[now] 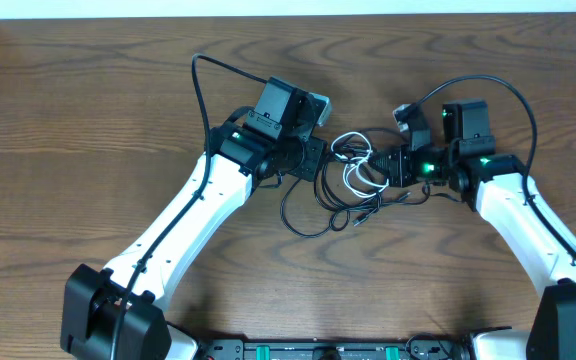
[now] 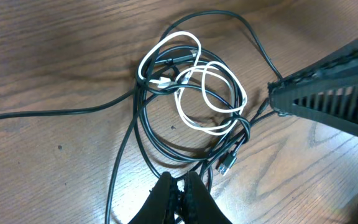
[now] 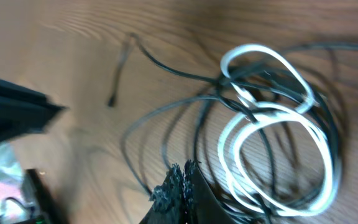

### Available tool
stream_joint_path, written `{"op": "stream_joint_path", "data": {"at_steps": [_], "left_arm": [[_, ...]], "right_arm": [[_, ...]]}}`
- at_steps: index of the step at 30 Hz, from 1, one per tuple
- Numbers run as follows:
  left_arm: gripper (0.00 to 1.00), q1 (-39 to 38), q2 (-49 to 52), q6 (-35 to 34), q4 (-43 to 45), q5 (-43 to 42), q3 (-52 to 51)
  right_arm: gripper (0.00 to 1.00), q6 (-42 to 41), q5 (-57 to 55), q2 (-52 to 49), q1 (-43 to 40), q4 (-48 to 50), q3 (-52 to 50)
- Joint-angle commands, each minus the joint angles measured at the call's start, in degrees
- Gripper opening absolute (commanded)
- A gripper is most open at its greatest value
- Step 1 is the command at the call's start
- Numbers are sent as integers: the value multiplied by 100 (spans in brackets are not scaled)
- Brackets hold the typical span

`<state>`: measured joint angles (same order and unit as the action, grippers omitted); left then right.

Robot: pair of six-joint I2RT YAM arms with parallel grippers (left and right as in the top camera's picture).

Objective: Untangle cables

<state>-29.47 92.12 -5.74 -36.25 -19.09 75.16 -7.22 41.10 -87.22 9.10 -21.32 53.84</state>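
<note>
The cables lie in one tangle at the table's middle: a white cable [image 1: 349, 178] looped through several black cables [image 1: 303, 225]. In the left wrist view the white cable [image 2: 197, 126] crosses the black loops [image 2: 148, 140], and a small plug [image 2: 225, 165] lies beside my left gripper [image 2: 180, 179]. That gripper is shut at the tangle's near edge, with black strands running under its tips; no pinch shows. My right gripper [image 3: 185, 168] is shut against the opposite side, next to the white cable [image 3: 272, 115]. From overhead, the left gripper [image 1: 320, 160] and right gripper [image 1: 386, 165] face each other across the tangle.
The right gripper's dark fingers [image 2: 328, 93] reach in from the right in the left wrist view. A loose black cable end [image 3: 114, 99] lies apart from the tangle in the blurred right wrist view. Thick arm wires [image 1: 203, 90] arch over both arms. Bare wooden table [image 1: 68, 120] surrounds everything.
</note>
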Motion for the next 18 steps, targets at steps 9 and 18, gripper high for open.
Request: {"op": "stream_joint_path", "data": {"at_steps": [9,18], "left_arm": [[8,2,37,92,-42,31,81],[8,2,37,94,31,31,81]], "right_arm": [[1,103,-83,103,-28,-385,103],[45,1224,-1526,39,11,-1523,68]]}}
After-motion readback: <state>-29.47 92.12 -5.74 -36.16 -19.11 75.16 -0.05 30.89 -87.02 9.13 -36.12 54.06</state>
